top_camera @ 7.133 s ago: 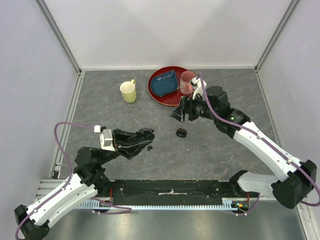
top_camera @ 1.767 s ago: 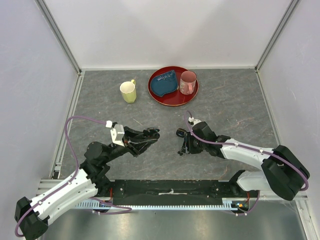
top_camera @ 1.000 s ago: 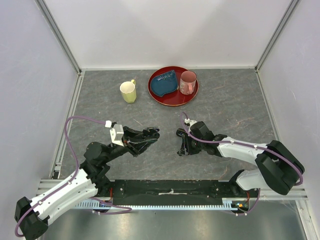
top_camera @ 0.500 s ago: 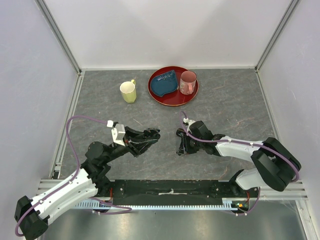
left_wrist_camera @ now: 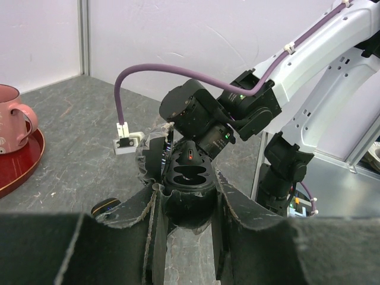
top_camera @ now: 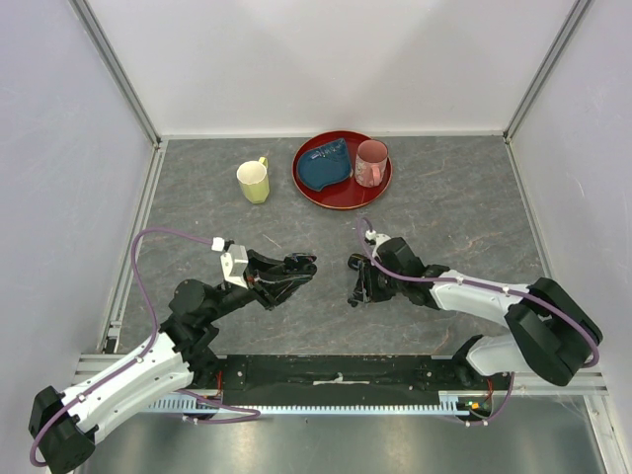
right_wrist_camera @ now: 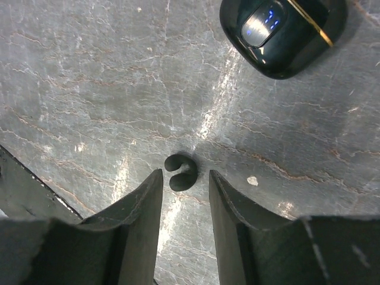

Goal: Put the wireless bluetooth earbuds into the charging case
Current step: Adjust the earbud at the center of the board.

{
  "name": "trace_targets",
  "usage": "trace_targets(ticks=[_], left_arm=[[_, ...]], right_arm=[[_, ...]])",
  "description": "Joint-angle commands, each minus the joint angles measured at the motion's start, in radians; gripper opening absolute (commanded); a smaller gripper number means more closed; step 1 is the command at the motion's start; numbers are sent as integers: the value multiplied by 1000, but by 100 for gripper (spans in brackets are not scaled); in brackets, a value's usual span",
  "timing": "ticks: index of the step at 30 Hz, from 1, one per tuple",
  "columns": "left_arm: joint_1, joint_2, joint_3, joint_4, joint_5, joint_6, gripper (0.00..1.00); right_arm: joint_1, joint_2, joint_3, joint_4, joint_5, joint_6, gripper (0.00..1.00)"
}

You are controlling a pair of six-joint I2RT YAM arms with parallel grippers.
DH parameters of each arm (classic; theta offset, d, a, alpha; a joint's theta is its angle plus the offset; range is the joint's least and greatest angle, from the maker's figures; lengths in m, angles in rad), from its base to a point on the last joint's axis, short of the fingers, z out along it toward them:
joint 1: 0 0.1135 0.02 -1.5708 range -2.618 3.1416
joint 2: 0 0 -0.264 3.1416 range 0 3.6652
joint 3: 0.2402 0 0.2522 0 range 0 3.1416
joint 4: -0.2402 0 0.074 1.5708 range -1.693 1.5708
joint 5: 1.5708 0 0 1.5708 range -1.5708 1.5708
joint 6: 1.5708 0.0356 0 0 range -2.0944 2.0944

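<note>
The left jaws pinch a black open case (left_wrist_camera: 189,178), held up above the worktop (top_camera: 444,197). The right jaws are spread and point down. One tiny black earbud (right_wrist_camera: 180,172) lies on the worktop between them (touching neither). A shut case (right_wrist_camera: 279,29) lies near.

White arm links (top_camera: 476,295), black joints (top_camera: 549,334), purple cables (top_camera: 137,265).

two mugs (top_camera: 254,182) (top_camera: 370,163), two cases (right_wrist_camera: 279,32) (left_wrist_camera: 189,178), one earbud (right_wrist_camera: 180,172)
</note>
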Motion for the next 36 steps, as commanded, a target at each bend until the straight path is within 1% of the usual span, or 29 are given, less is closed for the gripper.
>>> trace_targets(ticks=[1, 16, 24, 36], left_arm=[[-5, 0, 4, 52, 1, -19, 2], [-5, 10, 7, 60, 4, -19, 2], [-5, 8, 1, 58, 3, -19, 2], [-5, 10, -4, 62, 3, -22, 2]], right_arm=[[-13, -38, 24, -9, 18, 1, 44], [-18, 34, 41, -34, 15, -55, 40], [-16, 71, 36, -31, -22, -70, 39], [-14, 68, 10, -26, -28, -72, 39]])
